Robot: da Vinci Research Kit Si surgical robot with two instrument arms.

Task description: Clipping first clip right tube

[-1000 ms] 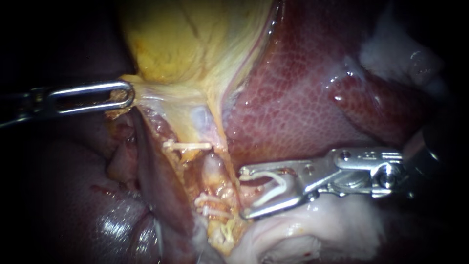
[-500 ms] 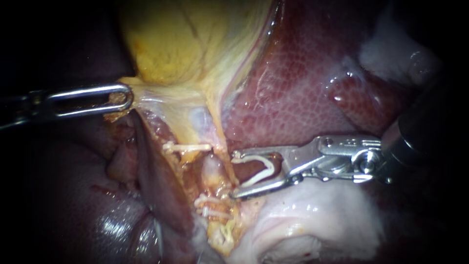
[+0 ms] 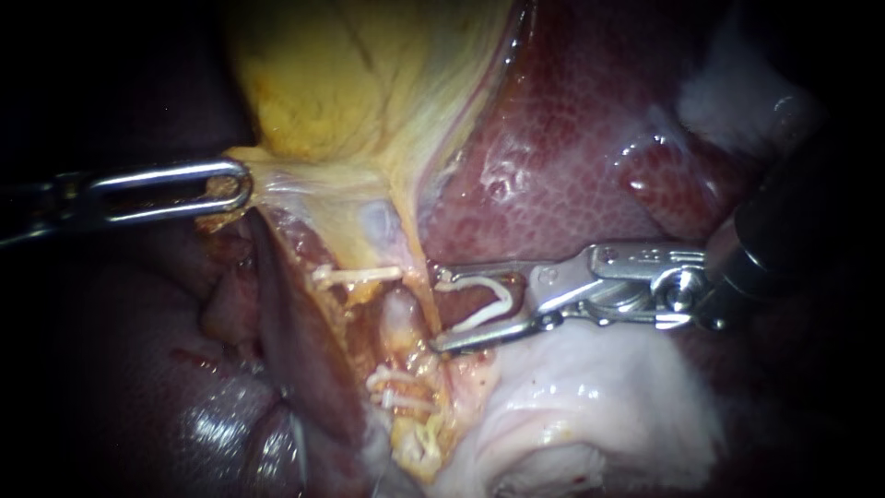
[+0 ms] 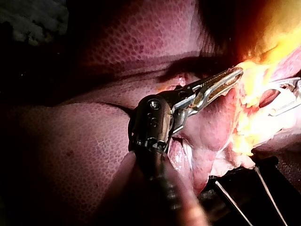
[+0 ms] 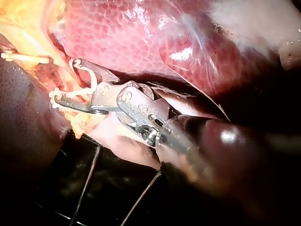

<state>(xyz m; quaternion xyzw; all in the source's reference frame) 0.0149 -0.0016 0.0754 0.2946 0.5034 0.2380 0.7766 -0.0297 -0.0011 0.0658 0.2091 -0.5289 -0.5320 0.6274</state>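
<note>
My left instrument comes in from the left, its jaws shut on the edge of the yellow gallbladder and holding it taut; the left wrist view shows these jaws closed on that tissue. My right instrument has its jaws open, with a white clip seated between them. Its tips lie just to the right of a pale tube, one above and one below. From the right wrist view the open jaws with the clip reach into the yellow tissue.
One white clip crosses the tissue above the pale tube and another clip sits below it. Dark red liver fills the upper right. Pale white tissue lies under the right instrument.
My right instrument has moved left and slightly up, bringing its open jaws and clip from the pale tissue to the tube. The left instrument has stayed where it was.
</note>
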